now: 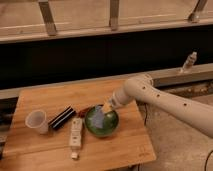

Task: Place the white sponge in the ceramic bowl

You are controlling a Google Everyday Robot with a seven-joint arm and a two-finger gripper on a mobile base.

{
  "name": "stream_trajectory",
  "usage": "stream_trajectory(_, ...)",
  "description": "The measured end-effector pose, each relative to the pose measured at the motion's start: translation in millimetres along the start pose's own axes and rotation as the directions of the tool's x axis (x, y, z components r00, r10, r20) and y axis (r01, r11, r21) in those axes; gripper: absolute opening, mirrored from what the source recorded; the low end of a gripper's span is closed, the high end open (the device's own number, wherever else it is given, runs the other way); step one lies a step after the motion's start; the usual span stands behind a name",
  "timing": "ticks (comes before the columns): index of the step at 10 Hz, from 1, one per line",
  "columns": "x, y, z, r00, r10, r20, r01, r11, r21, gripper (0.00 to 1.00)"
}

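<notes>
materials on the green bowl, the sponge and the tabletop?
Ceramic bowl: looks glazed ceramic, glossy green. White sponge: soft foam-like pad, matte pale bluish-white, in the bowl under the end effector. Table: light wood, likely bamboo or butcher block, with visible plank lines.

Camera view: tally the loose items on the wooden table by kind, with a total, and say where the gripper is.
Cups: 1, translucent white cup
Bowls: 1, ceramic bowl
Sponges: 1, white sponge
Bars: 2, black bar, white bar
Other: 1, small red item
Total: 6
Gripper is over the bowl.
</notes>
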Motion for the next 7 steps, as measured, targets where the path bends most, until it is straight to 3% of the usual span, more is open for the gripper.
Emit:
stream_trajectory(4, -0.4, 0.6, 0.4, 1.000, -0.001, 0.000, 0.001, 1.000, -0.001, 0.78)
stream_trajectory(7, -0.3, 0.5, 0.3, 1.000, -0.001, 0.000, 0.001, 1.000, -0.001, 0.80)
